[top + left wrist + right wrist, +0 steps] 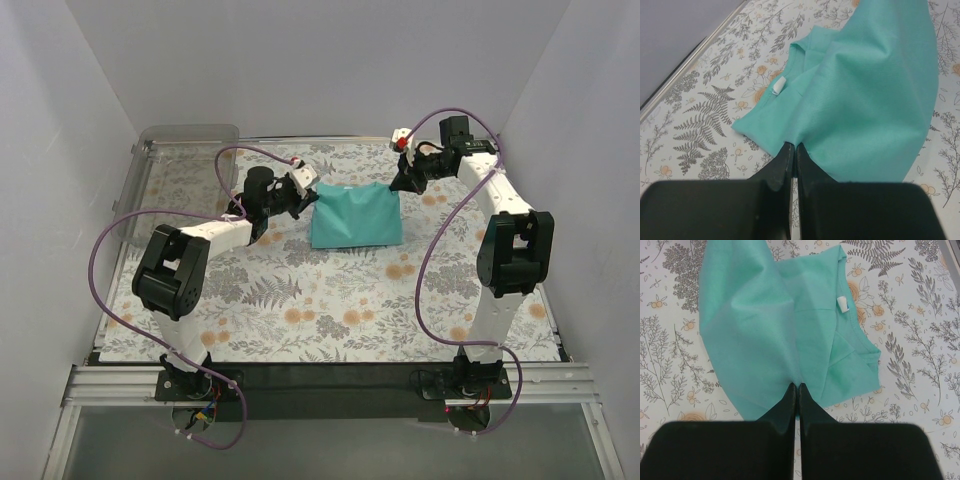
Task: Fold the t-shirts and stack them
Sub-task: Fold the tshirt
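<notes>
**Item 1: t-shirt** (355,218). Teal, plain, one piece. We find it at the far middle of the table (330,310), strung between the two grippers. Its far edge is pulled taut from one gripper to the other, and its near edge lies on the tabletop. From above it reads as a rough rectangle, doubled over. In the left wrist view the neck opening faces up, with a small white label (780,86) inside the collar. The right wrist view shows the same label beside the neckline.

**Item 2: left gripper** (305,195). At the shirt's left far corner. Jaws clenched, the black fingers (782,165) clamped on the cloth. We see teal cloth running right into their tips (a fold pinched between them), so we list it as grasping the t-shirt.

**Item 3: right gripper** (400,183). At the shirt's right far corner. Jaws likewise clenched, fingers (807,405) closed with no gap. The cloth gathers to a point at their tips, so it too is grasping the t-shirt.

**Item 4: table.** Covered in a floral print of grey ferns and orange blossoms. The print shows around the shirt on every side.

**Item 5: bin** (190,140). Clear plastic, at the far left corner of the table, well apart from the shirt.

**Item 6: cables** (100,260). Purple, one looping along each arm.
</notes>
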Controlling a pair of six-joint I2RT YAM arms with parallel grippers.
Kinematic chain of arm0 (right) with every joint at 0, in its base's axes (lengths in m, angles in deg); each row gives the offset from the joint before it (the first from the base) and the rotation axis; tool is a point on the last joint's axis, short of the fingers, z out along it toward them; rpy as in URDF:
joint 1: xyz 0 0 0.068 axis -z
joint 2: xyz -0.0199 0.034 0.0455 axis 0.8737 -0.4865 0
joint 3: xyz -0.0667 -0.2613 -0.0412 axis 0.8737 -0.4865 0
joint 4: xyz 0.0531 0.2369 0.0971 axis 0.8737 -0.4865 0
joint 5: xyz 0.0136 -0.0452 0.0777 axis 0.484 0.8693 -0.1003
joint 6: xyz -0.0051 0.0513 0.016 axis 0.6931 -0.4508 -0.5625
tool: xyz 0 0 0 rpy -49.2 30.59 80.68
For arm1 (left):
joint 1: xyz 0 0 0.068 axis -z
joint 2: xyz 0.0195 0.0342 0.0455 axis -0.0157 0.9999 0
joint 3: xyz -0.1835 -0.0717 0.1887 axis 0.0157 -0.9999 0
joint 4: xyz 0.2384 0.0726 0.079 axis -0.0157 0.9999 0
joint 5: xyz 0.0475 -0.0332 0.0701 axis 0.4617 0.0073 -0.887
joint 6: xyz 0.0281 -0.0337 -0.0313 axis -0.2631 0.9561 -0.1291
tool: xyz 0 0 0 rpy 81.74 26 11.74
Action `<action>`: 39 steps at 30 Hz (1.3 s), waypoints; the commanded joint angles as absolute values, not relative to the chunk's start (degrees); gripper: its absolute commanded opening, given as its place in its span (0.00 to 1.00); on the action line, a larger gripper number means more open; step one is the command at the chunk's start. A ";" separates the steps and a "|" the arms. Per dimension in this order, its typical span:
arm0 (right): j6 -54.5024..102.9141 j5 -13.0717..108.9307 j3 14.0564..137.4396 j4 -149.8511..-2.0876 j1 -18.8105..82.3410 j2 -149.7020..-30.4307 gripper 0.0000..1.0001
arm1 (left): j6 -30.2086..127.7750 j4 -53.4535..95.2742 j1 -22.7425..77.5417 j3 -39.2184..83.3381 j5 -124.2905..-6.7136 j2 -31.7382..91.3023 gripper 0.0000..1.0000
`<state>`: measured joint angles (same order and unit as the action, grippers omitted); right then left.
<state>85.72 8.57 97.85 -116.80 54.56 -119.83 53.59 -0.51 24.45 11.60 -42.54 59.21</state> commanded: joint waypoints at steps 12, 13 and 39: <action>81.73 6.09 93.10 -109.30 56.85 -112.61 0.01 | 55.13 -10.47 24.10 10.09 -41.16 55.19 0.00; 81.73 5.65 93.10 -109.39 57.02 -112.35 0.01 | 55.22 -10.73 24.10 10.18 -41.16 55.10 0.00; 67.32 11.27 100.57 -97.27 57.90 -121.84 0.01 | 58.21 -9.15 23.31 25.73 -47.65 72.23 0.00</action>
